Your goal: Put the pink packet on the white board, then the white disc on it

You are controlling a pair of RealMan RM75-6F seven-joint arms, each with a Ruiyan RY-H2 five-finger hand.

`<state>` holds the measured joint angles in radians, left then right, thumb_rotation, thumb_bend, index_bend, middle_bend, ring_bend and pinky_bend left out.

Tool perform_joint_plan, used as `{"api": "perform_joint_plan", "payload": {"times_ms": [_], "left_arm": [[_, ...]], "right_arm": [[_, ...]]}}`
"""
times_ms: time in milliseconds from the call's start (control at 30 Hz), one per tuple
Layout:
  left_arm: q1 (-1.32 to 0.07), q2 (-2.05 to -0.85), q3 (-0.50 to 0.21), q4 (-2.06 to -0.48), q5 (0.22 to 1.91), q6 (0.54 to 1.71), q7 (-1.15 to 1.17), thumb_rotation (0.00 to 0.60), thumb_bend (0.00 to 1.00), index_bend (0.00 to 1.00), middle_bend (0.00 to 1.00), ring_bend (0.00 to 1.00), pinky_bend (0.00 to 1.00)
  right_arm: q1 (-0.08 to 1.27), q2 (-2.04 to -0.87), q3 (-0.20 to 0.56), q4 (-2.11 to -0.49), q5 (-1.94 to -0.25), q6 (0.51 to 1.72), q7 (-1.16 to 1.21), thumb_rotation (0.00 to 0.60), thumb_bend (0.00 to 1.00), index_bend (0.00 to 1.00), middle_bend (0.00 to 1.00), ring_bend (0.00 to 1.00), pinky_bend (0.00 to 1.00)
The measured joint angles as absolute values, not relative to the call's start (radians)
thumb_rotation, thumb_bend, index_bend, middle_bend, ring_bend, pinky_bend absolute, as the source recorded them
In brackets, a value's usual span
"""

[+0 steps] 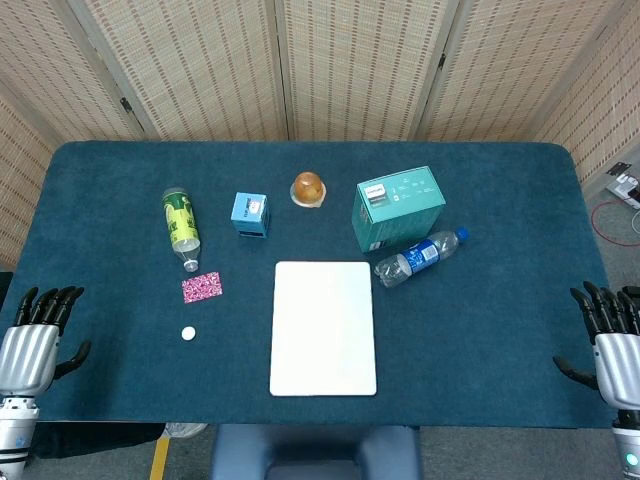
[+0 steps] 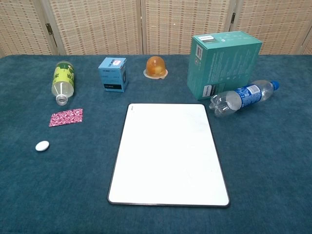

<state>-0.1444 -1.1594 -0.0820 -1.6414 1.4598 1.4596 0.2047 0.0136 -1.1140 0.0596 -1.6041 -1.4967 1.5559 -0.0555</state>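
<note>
Both the left hand (image 1: 38,335) and right hand (image 1: 612,340) have black fingers on seemingly silver palms.

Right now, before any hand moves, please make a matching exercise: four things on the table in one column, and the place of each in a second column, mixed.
Things:
1. pink packet
2. white disc
3. blue-labelled bottle
4. small blue box

Places:
A. lying in front of the teal box
B. left of the orange dome
C. nearest the table's front edge, left of the white board
D. just below the mouth of the green-labelled bottle

Pairs: 1-D, 2-C, 3-A, 4-B
</note>
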Motion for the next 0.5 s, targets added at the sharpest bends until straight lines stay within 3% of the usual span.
{"api": "perform_joint_plan", "payload": {"times_ms": [500], "left_arm": [[-0.173,-1.166,-0.092,-1.634,1.459,1.434,0.189,0.6,0.37,0.17,0.17,0.14,0.05]], "right_arm": [[0.008,-1.113,0.061,-1.599,-1.506,1.562,-0.035,0.6,0.07,0.09,0.07,0.05,0.01]]}}
